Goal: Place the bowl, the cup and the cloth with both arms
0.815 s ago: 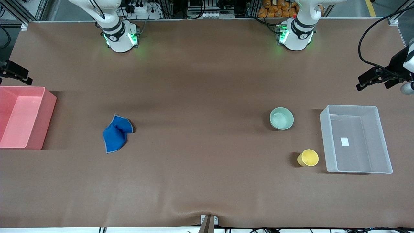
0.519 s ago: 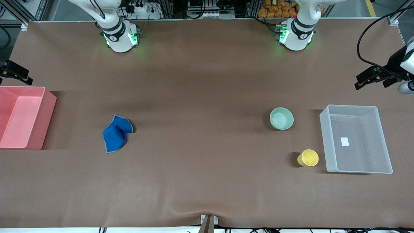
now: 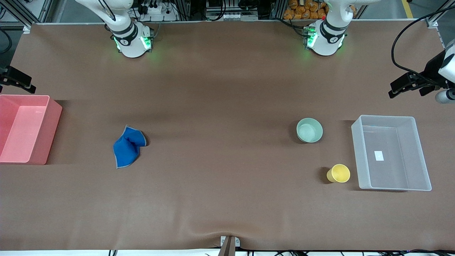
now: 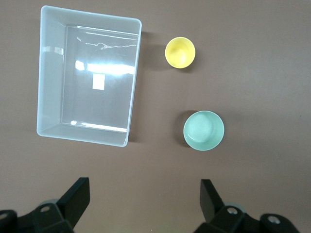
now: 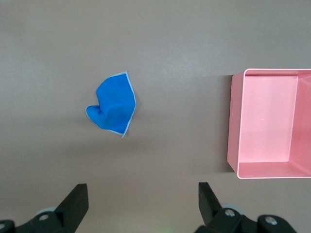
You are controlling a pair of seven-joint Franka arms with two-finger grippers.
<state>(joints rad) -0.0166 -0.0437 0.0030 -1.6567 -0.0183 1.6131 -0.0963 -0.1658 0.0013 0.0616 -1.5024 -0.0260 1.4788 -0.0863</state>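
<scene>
The pale green bowl (image 3: 309, 130) (image 4: 203, 130) and the yellow cup (image 3: 338, 173) (image 4: 180, 52) stand upright on the brown mat beside a clear bin, the cup nearer the front camera. The crumpled blue cloth (image 3: 128, 146) (image 5: 114, 109) lies toward the right arm's end. My left gripper (image 3: 398, 87) (image 4: 144, 187) hangs open and empty, high over the mat at the left arm's end. Equally high at the right arm's end, my right gripper (image 3: 25, 82) (image 5: 142, 189) is open and holds nothing.
An empty clear plastic bin (image 3: 421, 153) (image 4: 48, 73) stands at the left arm's end, next to the cup. A pink bin (image 3: 49, 131) (image 5: 233, 126), also empty, stands at the right arm's end, a short way from the cloth.
The left gripper has drifted slightly toward the robots' bases. The bowl, the cup and the cloth have not moved.
</scene>
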